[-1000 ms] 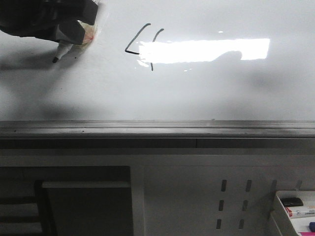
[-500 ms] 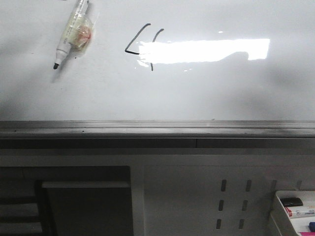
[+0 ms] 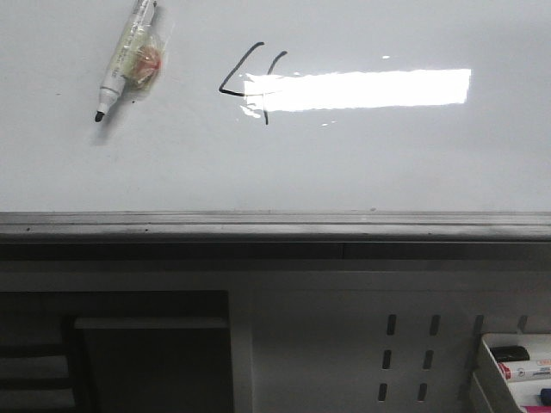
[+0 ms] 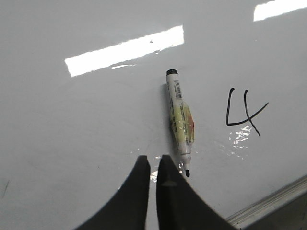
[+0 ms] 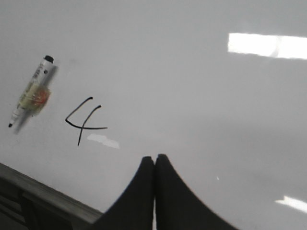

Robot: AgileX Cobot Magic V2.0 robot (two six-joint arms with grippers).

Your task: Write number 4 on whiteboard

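Observation:
The whiteboard (image 3: 387,163) lies flat and glossy, with a bright rectangular light reflection. The number 4 (image 3: 247,84) is drawn in thin black strokes left of centre; it also shows in the left wrist view (image 4: 250,119) and the right wrist view (image 5: 86,126). An uncapped marker (image 3: 129,56) with a yellowish taped wrap lies loose on the board left of the 4, and also shows in the left wrist view (image 4: 181,120). My left gripper (image 4: 153,160) is slightly open and empty, above the board beside the marker's tip. My right gripper (image 5: 154,158) is shut and empty, right of the 4. Neither shows in the front view.
The board's grey metal rail (image 3: 275,225) runs along its near edge. Below it is a grey perforated panel (image 3: 405,353), a dark opening at lower left (image 3: 34,353), and a white tray (image 3: 516,366) holding markers at the lower right.
The left gripper let go of the marker and drew back out of the front view. The marker now lies on the board. The arm shadows and the dark shape in the reflection have gone.

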